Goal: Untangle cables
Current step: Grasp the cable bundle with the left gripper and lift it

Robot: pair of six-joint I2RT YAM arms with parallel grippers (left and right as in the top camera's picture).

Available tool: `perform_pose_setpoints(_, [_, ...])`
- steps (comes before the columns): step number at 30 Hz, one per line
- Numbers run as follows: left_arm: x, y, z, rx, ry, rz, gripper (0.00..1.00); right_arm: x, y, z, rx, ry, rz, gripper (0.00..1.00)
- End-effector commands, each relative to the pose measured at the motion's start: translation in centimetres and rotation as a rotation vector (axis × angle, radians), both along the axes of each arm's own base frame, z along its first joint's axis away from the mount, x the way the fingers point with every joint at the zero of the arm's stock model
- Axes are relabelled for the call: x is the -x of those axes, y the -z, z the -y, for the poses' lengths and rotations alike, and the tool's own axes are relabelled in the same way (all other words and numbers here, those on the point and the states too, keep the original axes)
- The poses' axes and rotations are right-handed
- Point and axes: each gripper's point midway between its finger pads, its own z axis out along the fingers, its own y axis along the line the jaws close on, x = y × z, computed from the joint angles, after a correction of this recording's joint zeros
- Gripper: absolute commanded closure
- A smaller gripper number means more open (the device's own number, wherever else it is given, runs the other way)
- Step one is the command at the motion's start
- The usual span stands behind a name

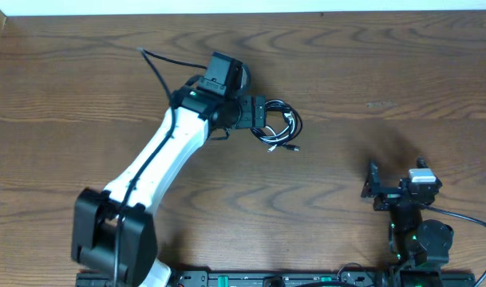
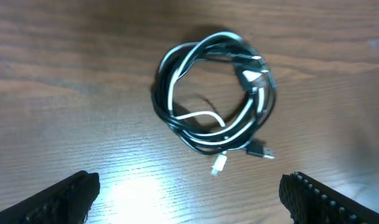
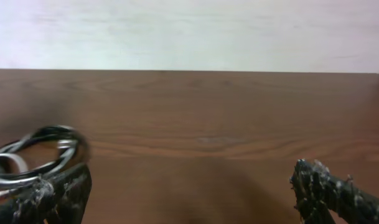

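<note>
Across the brown wood-grain table (image 1: 370, 72), the white-and-black left arm (image 1: 159, 155) stretches toward the far edge, its left gripper (image 1: 262, 114) spread wide and empty. The right gripper (image 1: 373, 190), by the near-right corner, gapes empty. The cables (image 2: 214, 99), thin black and white cords looped together, lie mid-table just beside the left gripper.

Open tabletop (image 1: 370, 72) right of the coiled cables (image 1: 279, 127) — left arm (image 1: 159, 155) just beside, leftward.

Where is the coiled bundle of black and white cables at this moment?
In the overhead view, the cable bundle lies on the wooden table near its middle, directly in front of the open left tool.
</note>
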Motion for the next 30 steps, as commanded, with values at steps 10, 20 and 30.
perform_pose_setpoints(10, [-0.8,-0.2,0.4,0.018,-0.016,0.010,0.02,0.1,-7.6,-4.3,-0.085,-0.243,-0.105,0.01])
perform_pose_setpoints(20, [-1.5,0.3,0.1,0.044,-0.170,-0.027,0.24,-2.5,-12.4,-4.8,-0.135,-0.262,-0.405,0.01])
perform_pose_setpoints(30, [-2.1,5.8,0.3,0.065,-0.387,-0.187,0.37,-4.6,-10.3,-6.1,-0.210,-0.323,-0.558,0.01])
